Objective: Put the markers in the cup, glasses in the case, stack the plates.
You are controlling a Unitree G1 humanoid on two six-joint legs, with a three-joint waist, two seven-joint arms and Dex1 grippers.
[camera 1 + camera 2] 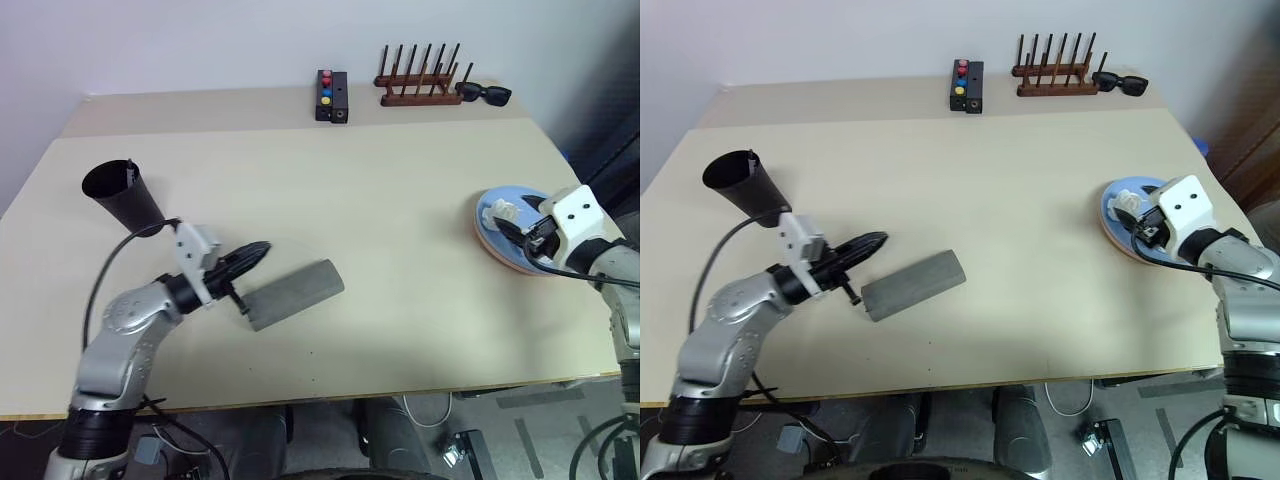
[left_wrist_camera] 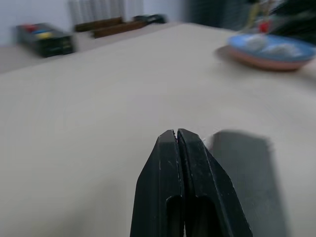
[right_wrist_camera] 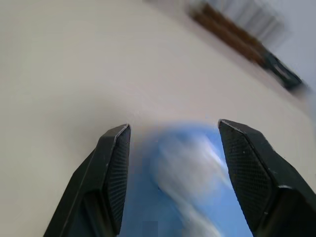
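Your pale beige rectangular table (image 1: 400,260) carries everything, and both tools work over its near half.

The two round shallow plastic plates (image 1: 497,240) lie directly under your right tool (image 3: 173,163), the light blue one on top of the salmon pink one, so the stacking looks done. The right tool's two black fingers (image 3: 114,173) stand well apart over the blue plate, clamped on nothing. Some small whitish thing lies on the blue plate beside that tool; it is too blurred to name.

The grey oblong glasses case (image 1: 292,294) lies closed on the table just beside your left tool (image 1: 262,248), on the side toward you. The left tool's fingers are pressed together, with nothing seen between them. I cannot see the wire-rimmed eyeglasses, so I judge they may already be inside the case.

The tall black tapered plastic cup (image 1: 120,195) stands behind your left tool, near its wrist, leaning outward, with a slim dark tip showing at its rim, probably a marker.

Well beyond both tools sit a wooden peg rack (image 1: 420,85), a small black box with coloured buttons (image 1: 331,96) and thick black sunglasses (image 1: 485,94); leave these alone.

What could go wrong: swinging the left arm back could let its cable or elbow catch the leaning cup and tip it. Dropping the right tool could nudge the top plate off its mate. Sweeping the left tool low could push the case.
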